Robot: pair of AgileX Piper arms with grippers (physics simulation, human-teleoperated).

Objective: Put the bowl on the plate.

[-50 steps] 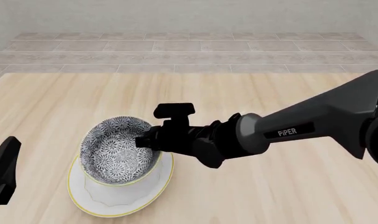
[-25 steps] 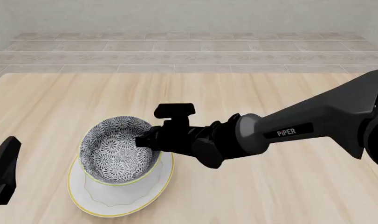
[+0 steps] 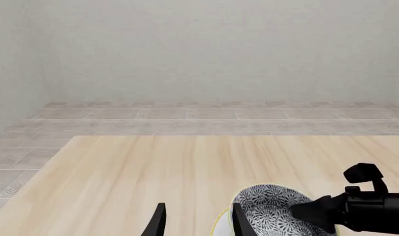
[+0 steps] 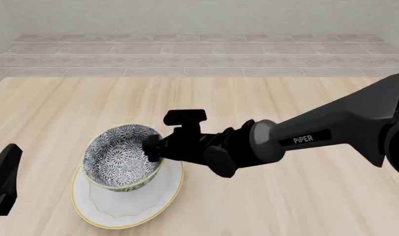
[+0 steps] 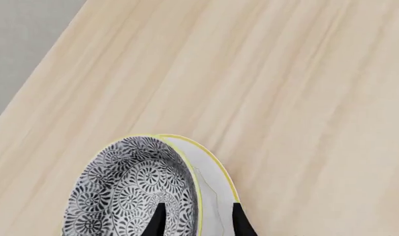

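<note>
Pale wood table (image 4: 285,206) runs back to a grey tiled floor and a plain wall. On it, at the near left of the front view, sits the white plate (image 4: 130,212), and the patterned bowl (image 4: 117,160) is on top of it, toward the plate's far side and tilted a little, not flat. The right gripper (image 4: 150,149) comes in from the right and sits at the bowl's right-hand rim; the right wrist view shows its two fingertips (image 5: 158,221) straddling that rim, one inside the bowl and one outside over the plate (image 5: 216,196), with the bowl (image 5: 124,189) wall between them. Jaws look a bit apart around the wall; whether they press on it I cannot tell. The left gripper (image 3: 196,225) is parked low at the near left edge, fingers apart and holding nothing, with the bowl (image 3: 268,209) and the right arm ahead of it. Step in hand, as I read it: final placing and release, bowl is already resting on the plate. Next move likely calls for opening the jaws wider, then lifting the inner finger straight up clear of the rim so it does not drag or tip the bowl off the plate.
</note>
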